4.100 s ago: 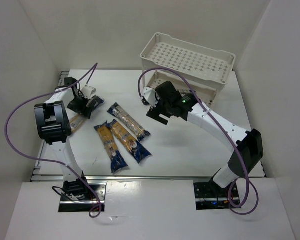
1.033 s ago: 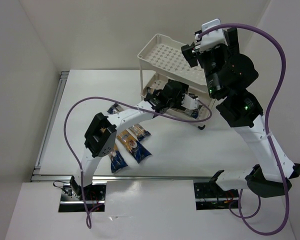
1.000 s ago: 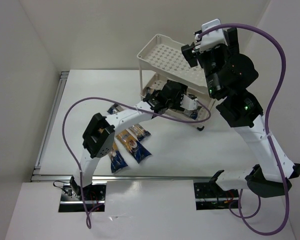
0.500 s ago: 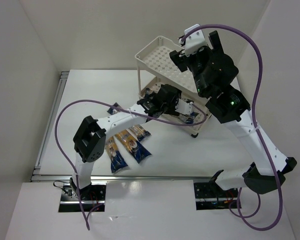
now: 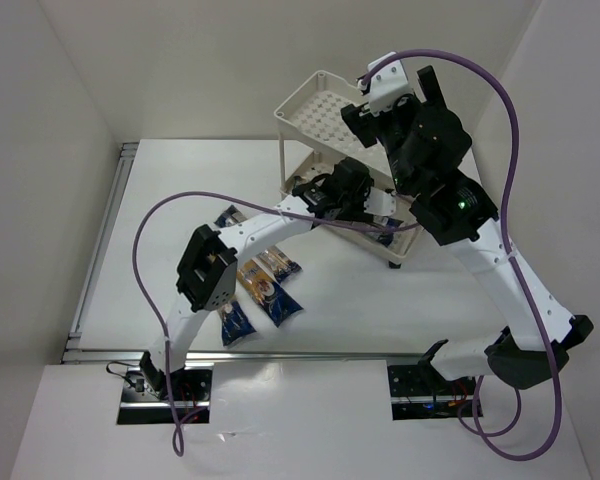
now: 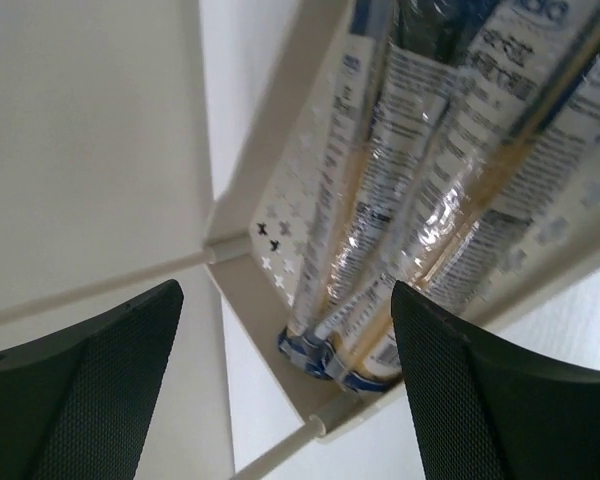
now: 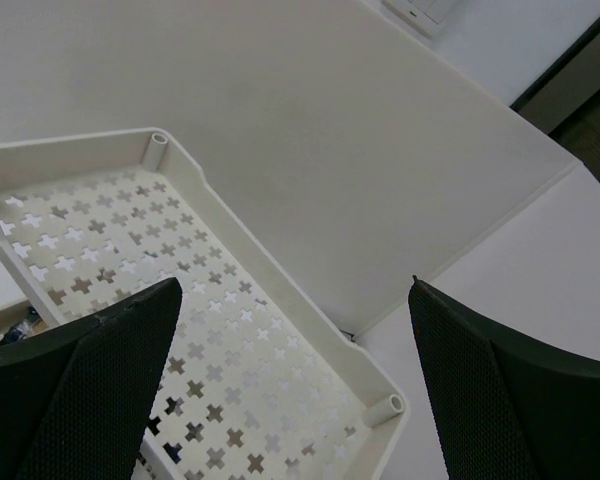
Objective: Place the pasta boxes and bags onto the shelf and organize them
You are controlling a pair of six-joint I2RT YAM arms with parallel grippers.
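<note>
The shelf (image 5: 315, 108), a cream two-tier cart with perforated trays, stands at the back of the table. Two spaghetti packets (image 6: 435, 200) lie side by side in its lower tray (image 6: 280, 215), their dark blue ends (image 6: 330, 358) near a corner. My left gripper (image 6: 285, 290) is open just in front of those ends, holding nothing. My right gripper (image 7: 295, 290) hangs open above the top tray (image 7: 230, 330), which is bare. Three more packets (image 5: 266, 292) lie on the table near the left arm, partly hidden by it.
White walls close in the table on the left, back and right. The left arm (image 5: 208, 268) stretches across the table's middle toward the shelf. The right arm (image 5: 500, 275) rises high on the right. A shelf wheel (image 5: 395, 262) rests on the table.
The right gripper has moved left over the top tray. The shelf has shifted slightly left and nearer. The left elbow swung left and came back; the left gripper stays at the lower tray.
</note>
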